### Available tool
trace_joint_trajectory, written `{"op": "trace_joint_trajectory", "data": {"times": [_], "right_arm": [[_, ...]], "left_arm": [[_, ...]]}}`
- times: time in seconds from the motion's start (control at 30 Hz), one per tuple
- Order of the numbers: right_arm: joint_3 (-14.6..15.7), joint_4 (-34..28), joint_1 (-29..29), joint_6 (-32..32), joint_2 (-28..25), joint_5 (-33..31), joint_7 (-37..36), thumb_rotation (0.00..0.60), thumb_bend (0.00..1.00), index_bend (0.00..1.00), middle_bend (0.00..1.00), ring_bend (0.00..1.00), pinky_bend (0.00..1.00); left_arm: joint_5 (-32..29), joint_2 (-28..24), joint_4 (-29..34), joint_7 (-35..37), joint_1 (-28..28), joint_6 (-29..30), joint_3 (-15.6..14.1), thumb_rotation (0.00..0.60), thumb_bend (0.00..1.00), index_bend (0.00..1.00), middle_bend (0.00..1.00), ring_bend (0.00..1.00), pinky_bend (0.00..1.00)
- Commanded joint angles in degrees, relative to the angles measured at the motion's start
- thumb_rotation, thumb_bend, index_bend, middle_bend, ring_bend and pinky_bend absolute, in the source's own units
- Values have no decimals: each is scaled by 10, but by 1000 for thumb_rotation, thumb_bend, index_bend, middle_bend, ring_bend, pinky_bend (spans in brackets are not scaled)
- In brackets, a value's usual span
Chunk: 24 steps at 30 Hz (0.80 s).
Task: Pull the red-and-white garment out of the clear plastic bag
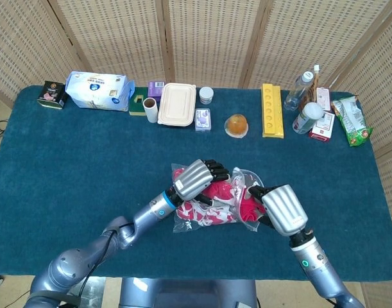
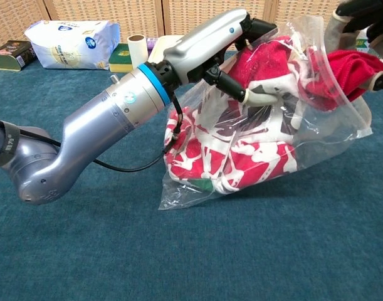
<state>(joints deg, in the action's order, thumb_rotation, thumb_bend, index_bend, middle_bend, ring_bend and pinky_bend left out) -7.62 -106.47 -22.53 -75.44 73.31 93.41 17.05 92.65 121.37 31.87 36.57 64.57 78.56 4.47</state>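
The clear plastic bag (image 1: 185, 221) (image 2: 341, 119) lies on the blue table near the front middle, lifted at its top. The red-and-white garment (image 1: 208, 210) (image 2: 254, 157) fills it, and a plain red fold (image 2: 348, 63) sticks out of the bag mouth on the right. My left hand (image 1: 194, 179) (image 2: 210, 44) grips the bag's upper left from above, fingers curled into plastic and cloth. My right hand (image 1: 282, 208) (image 2: 360, 12) is at the bag's mouth, its dark fingers closed on the red fold. Its palm side is hidden.
Along the table's far edge stand a tissue pack (image 1: 96, 90), a cardboard roll (image 1: 150, 109), a white lunch box (image 1: 177, 104), an orange jelly cup (image 1: 236, 125), a yellow tray (image 1: 271, 110), bottles (image 1: 299, 90) and snack packets (image 1: 351, 120).
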Motion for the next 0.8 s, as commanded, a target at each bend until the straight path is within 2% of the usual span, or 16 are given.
{"op": "trace_joint_trajectory", "data": {"times": [0.03,0.1,0.17,0.33,0.4,0.57,0.7,0.8], "right_arm": [[1,8,-3,4,0,-2,-6,600,515,701,633,840,889],[0,20,-7,10,-2,-7,-11,600,514,702,634,840,887],[1,26,-8,12,-3,-7,-15,600,514,703,635,840,886],[8,41,-7,14,-6,-8,-27,600,514,704,636,840,886],[9,46,-7,14,-6,-8,-34,600,515,705,636,840,885],[14,61,-5,10,-7,-7,-48,600,515,706,636,839,883],[18,69,-2,8,-8,-9,-55,600,515,706,636,839,882],[19,75,-2,8,-8,-10,-59,600,514,707,636,838,882]], "left_arm": [[-4,-87,141,-51,-8,-65,-14,600,72,15,243,165,272],[-13,-146,241,-91,-10,-106,-20,600,71,0,203,122,238],[-28,-184,308,-133,-14,-131,-16,600,70,0,188,107,224],[-60,-254,403,-236,-39,-148,-6,600,71,26,186,106,227],[-70,-275,420,-263,-47,-157,-6,600,72,62,186,106,231],[-105,-326,425,-338,-53,-224,-19,600,75,233,186,106,237],[-126,-332,402,-385,-50,-279,-32,600,85,249,186,106,224],[-144,-317,374,-399,-45,-316,-29,600,102,252,187,105,208]]}}
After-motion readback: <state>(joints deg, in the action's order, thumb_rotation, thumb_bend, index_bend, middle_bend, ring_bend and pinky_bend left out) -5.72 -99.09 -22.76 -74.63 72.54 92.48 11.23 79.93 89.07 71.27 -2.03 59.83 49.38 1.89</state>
